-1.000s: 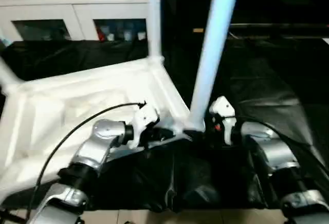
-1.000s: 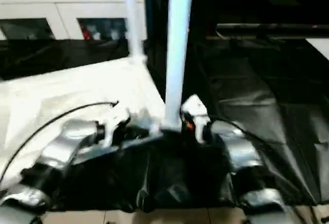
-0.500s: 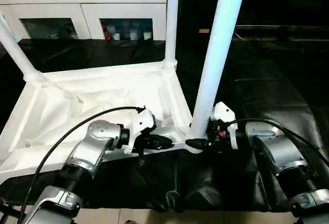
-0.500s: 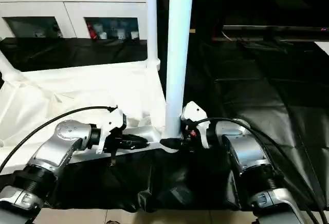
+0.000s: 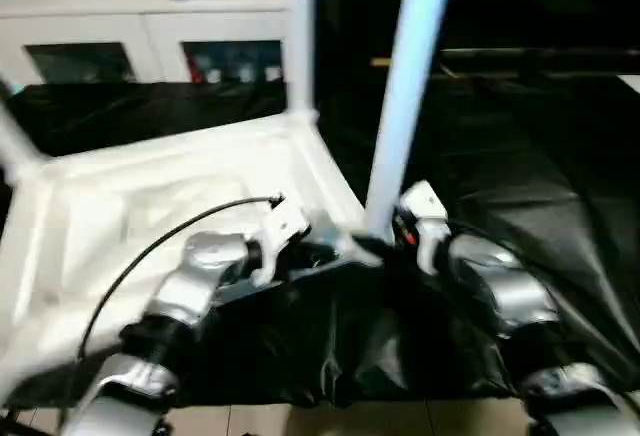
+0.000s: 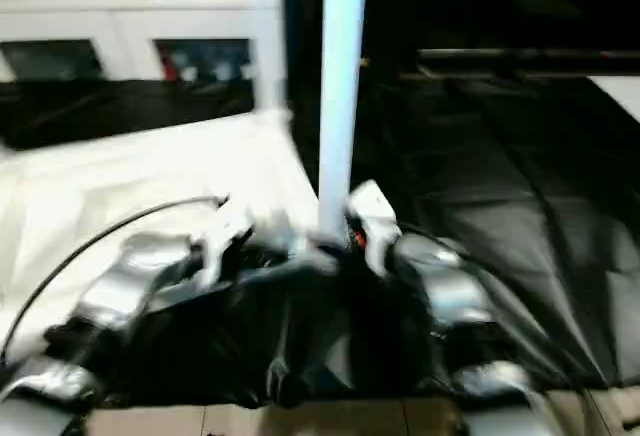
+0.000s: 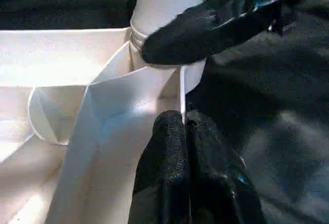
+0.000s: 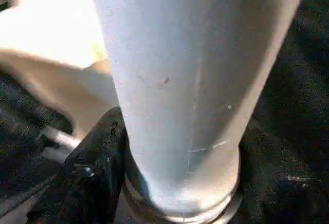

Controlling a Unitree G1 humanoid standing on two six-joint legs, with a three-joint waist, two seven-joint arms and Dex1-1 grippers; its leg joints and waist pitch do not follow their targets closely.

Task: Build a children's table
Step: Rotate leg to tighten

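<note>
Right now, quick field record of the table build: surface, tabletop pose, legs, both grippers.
surface: black sheet
tabletop: upside down on the sheet, ribbed underside up
near leg: upright in near corner socket
far leg: upright in far corner socket
left gripper: shut, pinching the tabletop's rim by the near leg
right gripper: fingers around the near leg's base
background: white cabinet

place: staged indoor test room | cues: white cabinet [image 5: 140,31] with glass doors; black sheeting [image 5: 520,176] over work surface; tiled floor [image 5: 300,421]
</note>
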